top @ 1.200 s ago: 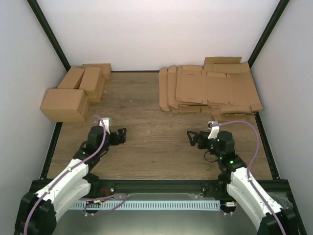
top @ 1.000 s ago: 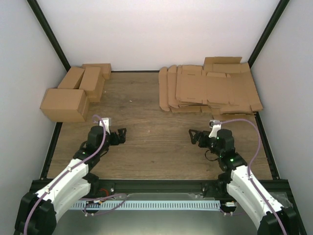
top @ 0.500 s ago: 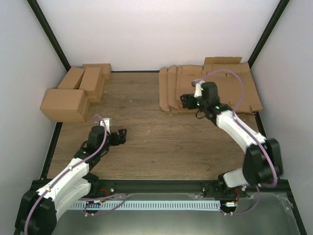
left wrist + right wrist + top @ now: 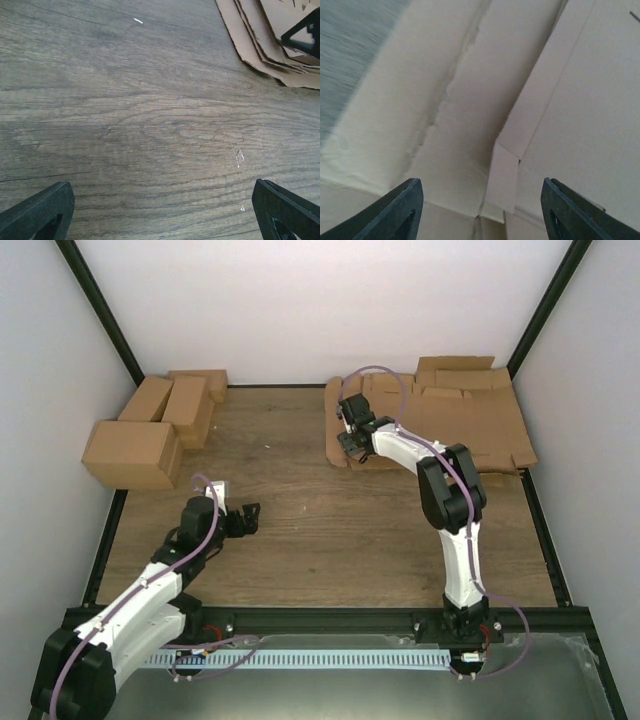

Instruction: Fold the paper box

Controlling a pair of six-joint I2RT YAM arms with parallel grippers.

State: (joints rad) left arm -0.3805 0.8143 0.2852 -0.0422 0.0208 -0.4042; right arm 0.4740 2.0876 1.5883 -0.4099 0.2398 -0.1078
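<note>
From the top view, the right gripper (image 4: 348,440) is reaching over the near left edge of the pile (image 4: 335,405) of flat cardboard at the far right of the table (image 4: 320,540). The sheet (image 4: 450,420) to be folded is lying uppermost on that pile. The left gripper (image 4: 247,517) is waiting low over bare wood, well apart from it. Finished boxes (image 4: 150,430) are sitting at the far left.

In the left wrist view, the left gripper (image 4: 160,215) is holding its fingers wide apart with nothing between them. The pile (image 4: 260,55) is showing at upper right.

In the right wrist view, the right gripper (image 4: 480,210) is gaping over layered flaps, pinching nothing. The sheet (image 4: 585,100) is looking thin, light and stiff but easily creased. I judge an outer flap edge is offering the only real hold, and the sheet beneath is likely to drag along.
</note>
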